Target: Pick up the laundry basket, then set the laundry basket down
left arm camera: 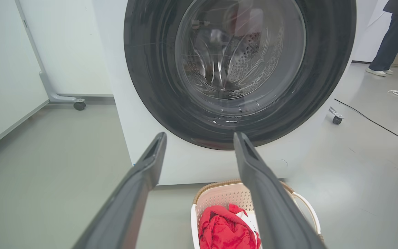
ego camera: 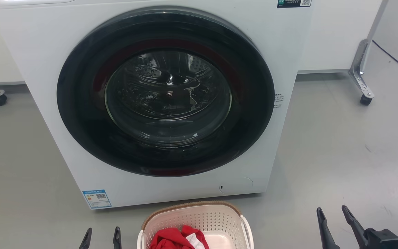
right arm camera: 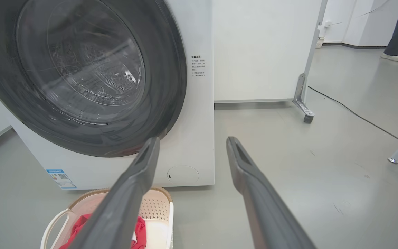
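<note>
Cream plastic laundry basket point(ego camera: 199, 217), between left gripper point(ego camera: 103, 236) and right gripper point(ego camera: 333, 221), both spread wide, seemingly untouched

Grey smooth floor point(ego camera: 340, 155) carries white front-loading washing machine point(ego camera: 166, 93), cream perforated plastic laundry basket with brown woven-look rim point(ego camera: 206, 218) just in front of it, thin black cable point(right arm camera: 358, 117) lying off to right.

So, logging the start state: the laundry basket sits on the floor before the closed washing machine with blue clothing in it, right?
Not blue: the clothing in the laundry basket is red, as the left wrist view shows. It does sit on the floor before the closed washing machine.
</note>
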`<state>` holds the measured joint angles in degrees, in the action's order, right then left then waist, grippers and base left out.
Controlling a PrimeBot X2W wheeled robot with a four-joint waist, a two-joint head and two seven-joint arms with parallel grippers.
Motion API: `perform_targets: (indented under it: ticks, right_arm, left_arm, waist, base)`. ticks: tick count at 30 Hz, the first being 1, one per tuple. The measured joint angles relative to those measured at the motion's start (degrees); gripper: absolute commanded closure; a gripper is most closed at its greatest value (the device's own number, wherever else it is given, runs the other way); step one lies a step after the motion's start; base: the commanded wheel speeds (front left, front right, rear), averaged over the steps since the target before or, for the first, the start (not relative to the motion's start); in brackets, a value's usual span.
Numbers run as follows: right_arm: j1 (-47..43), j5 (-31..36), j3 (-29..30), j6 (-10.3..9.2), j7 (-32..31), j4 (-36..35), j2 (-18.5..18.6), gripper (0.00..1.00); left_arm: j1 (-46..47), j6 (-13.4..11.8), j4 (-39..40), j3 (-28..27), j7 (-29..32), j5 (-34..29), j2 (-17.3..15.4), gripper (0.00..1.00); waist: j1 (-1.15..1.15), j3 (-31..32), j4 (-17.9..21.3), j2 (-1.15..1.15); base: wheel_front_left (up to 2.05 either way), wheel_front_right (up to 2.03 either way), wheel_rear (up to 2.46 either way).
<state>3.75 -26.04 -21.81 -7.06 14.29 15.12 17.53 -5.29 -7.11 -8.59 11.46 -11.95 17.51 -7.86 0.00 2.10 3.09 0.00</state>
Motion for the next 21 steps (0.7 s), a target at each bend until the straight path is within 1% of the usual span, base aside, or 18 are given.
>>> perform_targets:
  ticks: [21]
  right_arm:
    - [-1.0,1.3,1.5,-0.08,0.0,-1.7,-0.1,0.00]
  left_arm:
    - [-1.1,0.0,2.3,-1.1,3.4,-1.1,0.9,0.00]
  waist:
    - [0.00,-0.1,-0.4,0.00]
  base:
    - [0.00,0.00,0.00]
